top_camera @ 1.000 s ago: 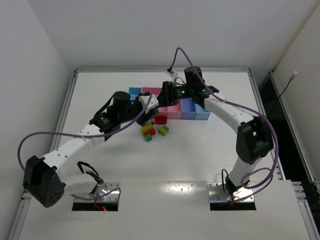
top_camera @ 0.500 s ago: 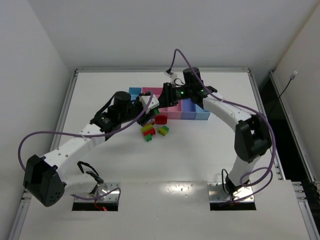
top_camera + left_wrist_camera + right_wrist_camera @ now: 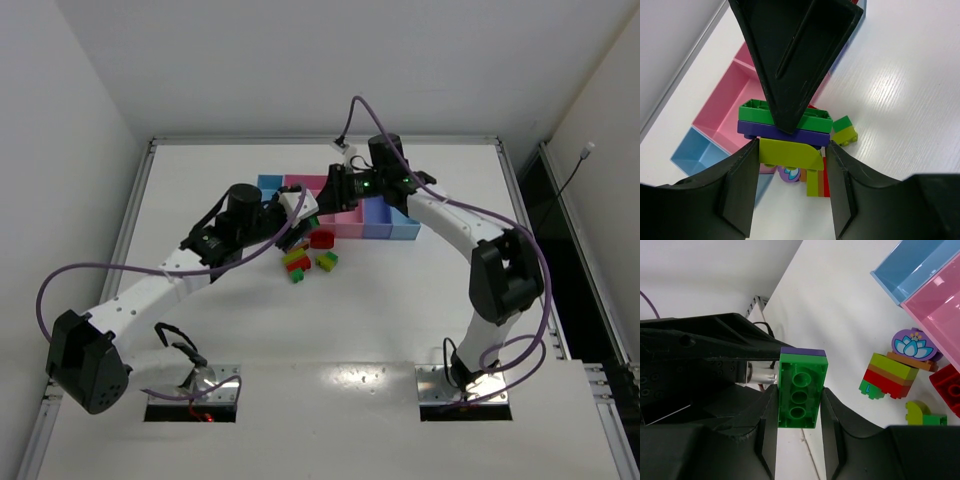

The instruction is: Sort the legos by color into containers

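Right tool (image 3: 799, 405) clamps a green brick (image 3: 801, 385) atop a purple brick (image 3: 785, 134) — left tool (image 3: 791, 162) pinches the lime piece (image 3: 782, 151) beneath.

Both arms reaching forward, left hand (image 3: 790, 150) and right hand (image 3: 799, 400) clamped, tips meeting

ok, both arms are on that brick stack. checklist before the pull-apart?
1. Right gripper shut on green brick: ok.
2. Left gripper shut on lime piece at the stack's other end: ok.
3. Stack separated: not ok. The purple brick sits joined between the green and the lime.
4. Clearance over the loose legos lying under the grippers: ok.
5. Containers close by, just behind the grippers: ok.
6. Which bin takes green: cannot tell.
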{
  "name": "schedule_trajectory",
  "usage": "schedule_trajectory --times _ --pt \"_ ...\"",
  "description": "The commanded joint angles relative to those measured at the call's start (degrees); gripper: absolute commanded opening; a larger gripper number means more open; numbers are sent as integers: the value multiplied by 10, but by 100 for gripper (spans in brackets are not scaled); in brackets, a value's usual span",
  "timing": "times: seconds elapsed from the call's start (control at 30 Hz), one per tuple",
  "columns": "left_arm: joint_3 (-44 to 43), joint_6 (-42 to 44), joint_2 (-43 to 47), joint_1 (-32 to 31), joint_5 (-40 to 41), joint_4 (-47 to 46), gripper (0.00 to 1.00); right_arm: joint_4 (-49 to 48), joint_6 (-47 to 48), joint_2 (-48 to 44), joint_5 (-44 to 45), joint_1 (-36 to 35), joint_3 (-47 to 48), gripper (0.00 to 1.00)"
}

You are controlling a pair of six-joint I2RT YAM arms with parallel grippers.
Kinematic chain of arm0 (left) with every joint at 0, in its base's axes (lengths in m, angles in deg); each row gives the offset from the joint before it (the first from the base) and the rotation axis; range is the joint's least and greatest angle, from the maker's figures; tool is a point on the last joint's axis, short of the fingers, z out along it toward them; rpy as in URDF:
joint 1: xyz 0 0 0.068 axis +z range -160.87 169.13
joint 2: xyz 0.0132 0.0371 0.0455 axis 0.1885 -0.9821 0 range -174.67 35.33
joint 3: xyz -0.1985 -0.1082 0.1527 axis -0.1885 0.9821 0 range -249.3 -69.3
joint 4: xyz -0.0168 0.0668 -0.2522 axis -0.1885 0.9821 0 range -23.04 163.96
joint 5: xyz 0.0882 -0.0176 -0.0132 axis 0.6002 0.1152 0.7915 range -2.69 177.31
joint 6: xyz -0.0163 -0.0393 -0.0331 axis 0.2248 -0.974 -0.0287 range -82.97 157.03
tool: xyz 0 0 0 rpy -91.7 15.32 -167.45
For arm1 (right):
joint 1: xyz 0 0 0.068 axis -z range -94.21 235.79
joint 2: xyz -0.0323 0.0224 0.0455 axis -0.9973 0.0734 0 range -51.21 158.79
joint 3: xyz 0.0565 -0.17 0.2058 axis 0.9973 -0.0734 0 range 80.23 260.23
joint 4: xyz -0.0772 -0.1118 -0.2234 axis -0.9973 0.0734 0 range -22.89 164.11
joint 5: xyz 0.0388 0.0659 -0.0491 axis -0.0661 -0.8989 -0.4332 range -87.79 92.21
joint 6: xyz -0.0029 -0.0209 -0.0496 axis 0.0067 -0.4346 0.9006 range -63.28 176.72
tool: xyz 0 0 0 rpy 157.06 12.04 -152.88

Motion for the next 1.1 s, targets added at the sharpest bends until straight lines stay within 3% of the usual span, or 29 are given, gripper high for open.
schedule_trajectory --times 0.0,0.23,0.43,0.73,0.9,1.07 --pt "14 -1 23 1 1 -12 0 -11 21 -27 -25 29 29 0" --pt "21 5 23 11 6 9 0 34 71 -45 -19 69 36 0" --pt "32 -8 35 49 6 29 0 70 134 -67 40 103 29 0" --pt "15 -60 35 82 -5 24 0 74 144 -78 90 145 4 0" --pt "-29 -208 -14 173 -124 17 0 72 137 -78 59 146 4 0" --pt "-58 -356 -46 224 -107 23 0 72 137 -78 53 146 4 0"
